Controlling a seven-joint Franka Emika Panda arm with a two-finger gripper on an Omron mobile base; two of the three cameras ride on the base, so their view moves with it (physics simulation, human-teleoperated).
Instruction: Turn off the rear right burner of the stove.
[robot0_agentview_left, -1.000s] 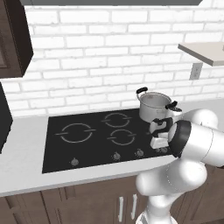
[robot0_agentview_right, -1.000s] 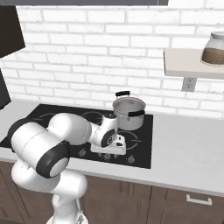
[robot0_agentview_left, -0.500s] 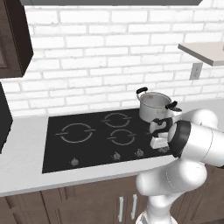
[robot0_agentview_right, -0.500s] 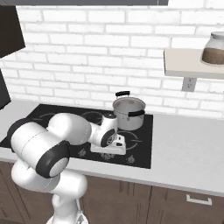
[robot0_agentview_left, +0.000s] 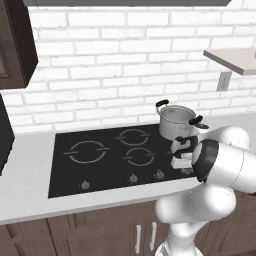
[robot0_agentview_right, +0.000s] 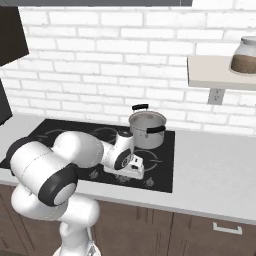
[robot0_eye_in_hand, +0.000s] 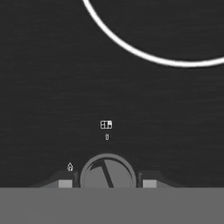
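Gripper (robot0_eye_in_hand: 107, 183) is seen low over the front edge of the stove (robot0_agentview_left: 100, 165), with its two dark fingertips (robot0_eye_in_hand: 64, 183) set apart on either side of a round grey knob (robot0_eye_in_hand: 107, 174); whether the pads actually press the knob cannot be told from the hand view, though they sit just beside its rim; the knob's pointer line is tilted slightly off the small "0" mark printed above it, and a tiny four-square icon with its upper right cell lit is read above that, which suggests the rear right burner's control; a flame symbol is seen to the knob's left; a silver pot (robot0_agentview_left: 176, 121) with black handles is standing on the rear right ring, near the wall of white brick; the step in hand is judged to be the grasp of the knob, with the turning itself not yet finished; the next move is judged to call for the fingers to be closed firmly on the rim and the wrist to be rolled until the pointer meets the "0".
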